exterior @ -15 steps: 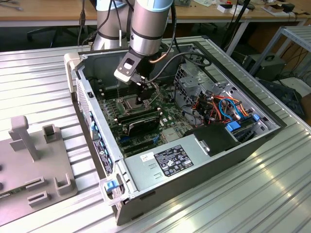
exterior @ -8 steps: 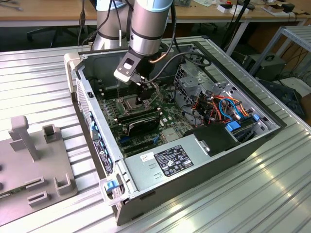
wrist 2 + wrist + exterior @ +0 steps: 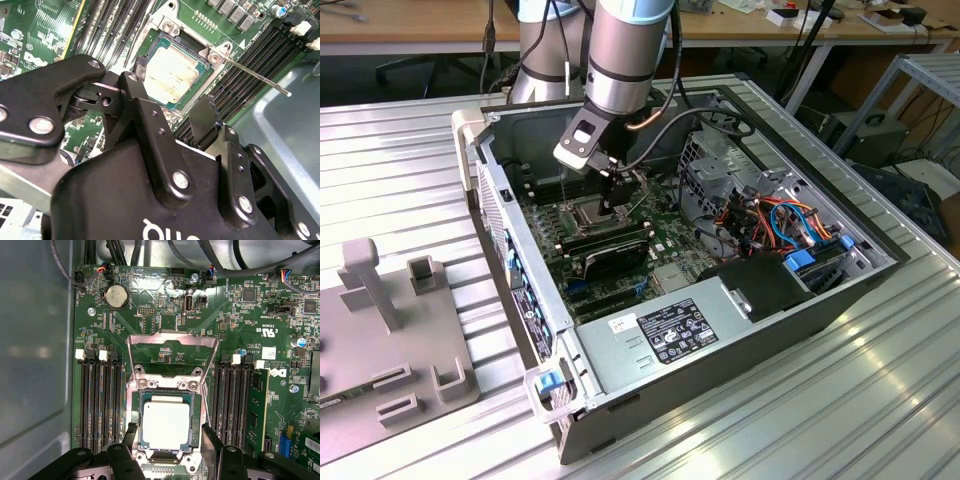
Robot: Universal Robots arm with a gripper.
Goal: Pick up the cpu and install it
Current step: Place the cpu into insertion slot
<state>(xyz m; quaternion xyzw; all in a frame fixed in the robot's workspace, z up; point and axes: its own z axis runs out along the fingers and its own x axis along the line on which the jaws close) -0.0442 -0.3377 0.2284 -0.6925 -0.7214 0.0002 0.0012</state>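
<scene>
While the arm (image 3: 620,50) reached down into the open computer case (image 3: 740,320) in the exterior view, its gripper (image 3: 169,431) hung low over the motherboard (image 3: 240,315), directly above the socket (image 3: 134,412). The cpu (image 3: 166,424) lay flat inside that socket, its dull silver top facing up and square to the frame around it. The gripper's black fingers (image 3: 131,430) were spread wide, one on either side of the socket, and they clasped nothing; I could not tell whether their tips touched the frame. In the second wrist view the same spread showed, with the pale chip between the two finger ends.

The socket's hinged metal plate (image 3: 172,340) was swung up and away from the chip, leaving the top uncovered. A thin latch rod (image 3: 255,75) stuck out slantwise from one corner of the socket. Rows of dark memory slots (image 3: 100,405) ran along both sides of the socket, and a green memory stick (image 3: 256,410) stood in one of the slots on the far side from the case wall. A round coin battery (image 3: 117,296) sat near the board's edge.

In the exterior view the case rested on a ribbed metal table (image 3: 840,420), with a power supply (image 3: 670,335) at its near end and a bundle of coloured cables (image 3: 770,215) towards the exterior view's right. A grey fixture (image 3: 390,330) stood well apart at the exterior view's left
</scene>
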